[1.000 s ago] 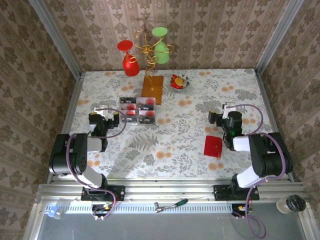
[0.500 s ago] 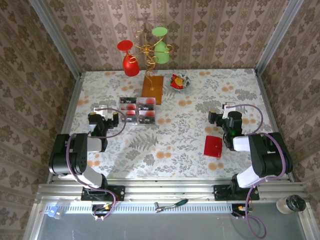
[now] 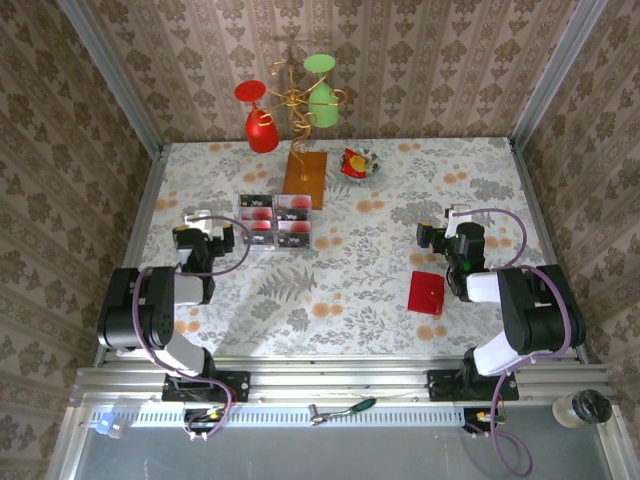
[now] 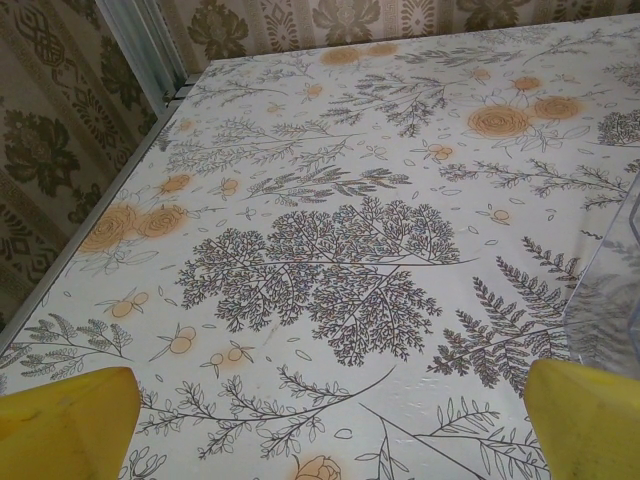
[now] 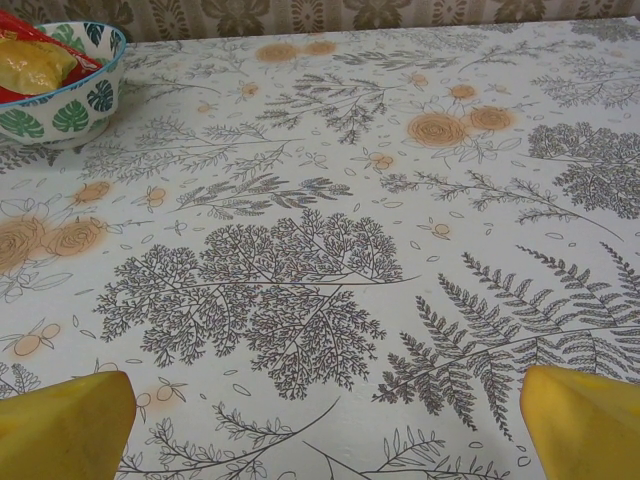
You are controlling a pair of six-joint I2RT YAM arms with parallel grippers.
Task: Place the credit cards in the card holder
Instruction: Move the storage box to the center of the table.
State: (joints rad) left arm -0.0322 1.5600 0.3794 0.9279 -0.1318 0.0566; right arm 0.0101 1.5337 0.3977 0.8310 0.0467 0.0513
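Now we want our left gripper (image 3: pixel 203 218) to reach for the nearest of the credit cards (image 3: pixel 275 220), pinching one thin edge so its neighbours are not dragged. Both it and our right gripper (image 3: pixel 448 218) gape wide, holding and touching nothing. The cards lie grouped just right of the left gripper; the card holder (image 3: pixel 427 293) lies flat on the counter (image 3: pixel 340 280), near the right gripper.

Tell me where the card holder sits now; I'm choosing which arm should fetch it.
In the top view the card holder lies flat on the table, right side, just left of the right arm, far from the credit cards.
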